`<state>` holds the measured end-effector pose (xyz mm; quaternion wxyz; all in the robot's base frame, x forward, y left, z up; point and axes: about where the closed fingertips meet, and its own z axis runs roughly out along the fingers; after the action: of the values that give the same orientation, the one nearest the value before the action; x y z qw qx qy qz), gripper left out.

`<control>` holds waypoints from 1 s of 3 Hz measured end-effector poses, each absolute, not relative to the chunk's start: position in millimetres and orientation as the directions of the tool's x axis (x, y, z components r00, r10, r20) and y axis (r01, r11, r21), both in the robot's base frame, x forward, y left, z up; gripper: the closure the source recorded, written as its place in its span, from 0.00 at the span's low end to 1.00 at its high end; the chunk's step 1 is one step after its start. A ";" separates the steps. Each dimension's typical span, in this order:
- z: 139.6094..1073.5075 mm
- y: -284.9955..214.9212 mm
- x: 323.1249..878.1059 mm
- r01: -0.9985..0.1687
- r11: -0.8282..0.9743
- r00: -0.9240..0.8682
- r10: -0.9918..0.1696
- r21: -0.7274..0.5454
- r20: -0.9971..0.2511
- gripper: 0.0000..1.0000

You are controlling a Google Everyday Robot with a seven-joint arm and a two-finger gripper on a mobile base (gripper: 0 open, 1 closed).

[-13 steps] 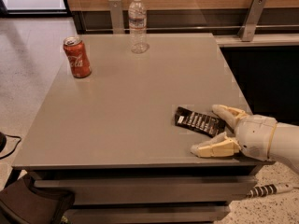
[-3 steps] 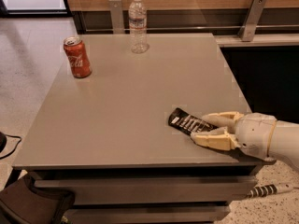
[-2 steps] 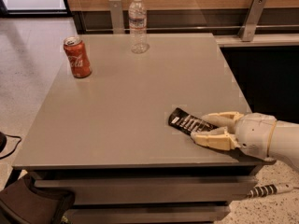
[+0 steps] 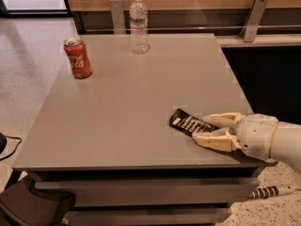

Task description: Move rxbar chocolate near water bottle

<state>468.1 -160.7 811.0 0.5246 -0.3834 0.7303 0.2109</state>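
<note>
The rxbar chocolate (image 4: pixel 186 123), a flat black wrapper with white lettering, lies at the front right of the grey table (image 4: pixel 131 93). My gripper (image 4: pixel 203 129) reaches in from the right, low over the table, and its two cream fingers (image 4: pixel 217 141) are closed on the bar's right end. The water bottle (image 4: pixel 138 24), clear with a white cap, stands upright at the far middle of the table, well away from the bar.
A red soda can (image 4: pixel 78 58) stands at the table's left side. Metal rail posts (image 4: pixel 254 17) and a wooden wall run behind the table. The table's front edge lies just below the gripper. A dark bag (image 4: pixel 33 206) sits on the floor at lower left.
The fingers have closed on the bar's right end, and the bar has shifted slightly left since the earliest frame. Over the last second nothing has visibly moved.
</note>
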 end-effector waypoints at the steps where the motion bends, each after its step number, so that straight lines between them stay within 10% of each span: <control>1: 811.0 -160.7 468.1 -0.781 0.617 -0.156 -0.339 -0.094 -0.928 1.00; 3: 843.0 -163.9 460.5 -0.766 0.621 -0.110 -0.384 -0.168 -0.917 1.00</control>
<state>460.5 -163.9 843.0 0.5359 -0.3972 0.7234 0.1781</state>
